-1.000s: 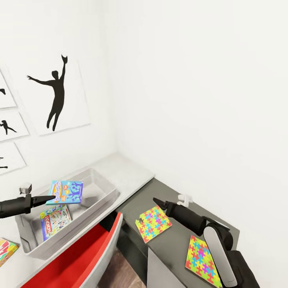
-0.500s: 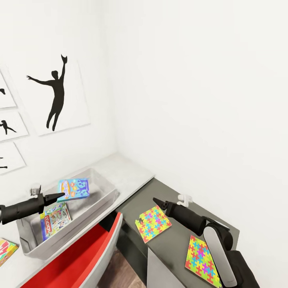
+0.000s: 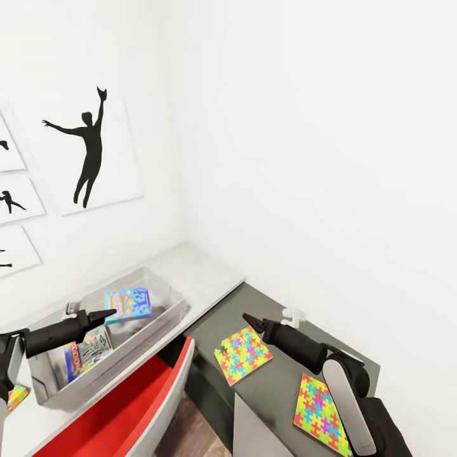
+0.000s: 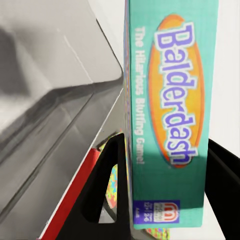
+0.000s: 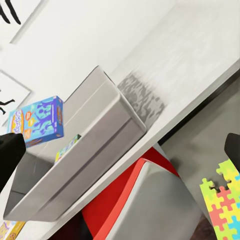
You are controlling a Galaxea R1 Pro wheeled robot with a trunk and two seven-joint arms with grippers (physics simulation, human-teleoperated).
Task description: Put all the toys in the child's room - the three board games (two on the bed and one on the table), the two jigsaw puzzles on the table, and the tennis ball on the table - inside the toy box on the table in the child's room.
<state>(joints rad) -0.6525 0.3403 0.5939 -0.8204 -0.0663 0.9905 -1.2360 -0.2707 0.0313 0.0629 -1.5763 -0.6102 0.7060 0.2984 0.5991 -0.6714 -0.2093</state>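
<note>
Hovering blue board game (image 3: 127, 305) over toy box (image 3: 166, 315) for drop | left gripper (image 3: 109, 313) fingers clamped on its edge | right gripper (image 3: 249, 319) fingers' state unclear, idle above jigsaw puzzle (image 3: 244, 354) lower centre.

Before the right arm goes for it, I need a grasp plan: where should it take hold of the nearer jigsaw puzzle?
Probably by the jigsaw puzzle's edge that juts past the dark desk's front, coming from the open side near the red chair. It lies thin and flat, so a top pinch finds little.

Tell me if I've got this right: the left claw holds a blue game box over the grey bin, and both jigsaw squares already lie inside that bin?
Not quite. The left gripper does hold the blue game box over the bin, but the head view shows both jigsaw squares on the dark desk section.
</note>
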